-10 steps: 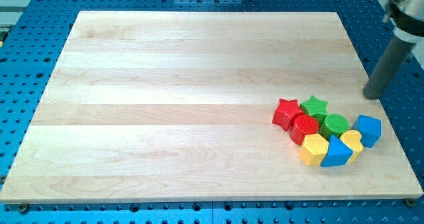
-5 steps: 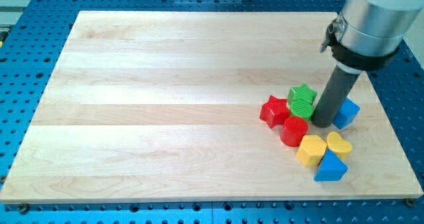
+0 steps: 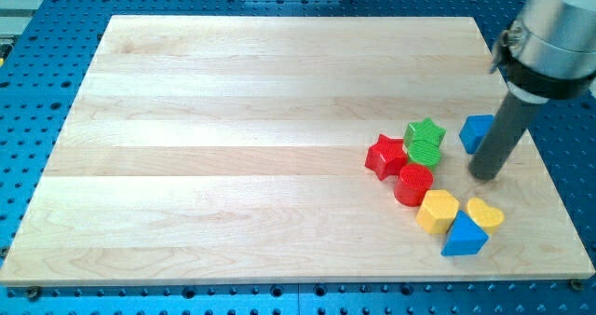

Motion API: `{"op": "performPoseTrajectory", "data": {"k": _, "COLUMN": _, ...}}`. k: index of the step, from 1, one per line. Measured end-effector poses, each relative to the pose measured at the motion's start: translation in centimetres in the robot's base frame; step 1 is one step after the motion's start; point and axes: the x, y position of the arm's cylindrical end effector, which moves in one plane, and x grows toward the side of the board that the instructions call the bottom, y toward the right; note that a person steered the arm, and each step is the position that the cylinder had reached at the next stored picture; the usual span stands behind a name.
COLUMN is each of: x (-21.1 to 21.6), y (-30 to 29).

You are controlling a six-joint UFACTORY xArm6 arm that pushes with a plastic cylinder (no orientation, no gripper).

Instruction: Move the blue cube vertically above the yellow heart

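The blue cube sits near the board's right side, partly hidden by my rod. The yellow heart lies below it, near the view's bottom right, touching a blue triangular block. My tip rests on the board between the two, just below and right of the blue cube and above the yellow heart.
A red star, a green star, a green cylinder, a red cylinder and a yellow block cluster left of my tip. The wooden board lies on a blue perforated table.
My rod swept in from the right edge through the cluster, scattering the blocks. The blue cube moved up toward the view's top; my tip then shifted right.
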Motion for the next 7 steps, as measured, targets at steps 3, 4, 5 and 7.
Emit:
{"op": "performPoseTrajectory", "data": {"k": 3, "x": -4.4, "y": -3.6}}
{"op": "performPoseTrajectory", "data": {"k": 4, "x": -5.1, "y": -0.8}}
{"op": "performPoseTrajectory", "data": {"k": 5, "x": -8.8, "y": -0.8}}
{"op": "performPoseTrajectory", "data": {"k": 7, "x": -5.3, "y": 3.8}}
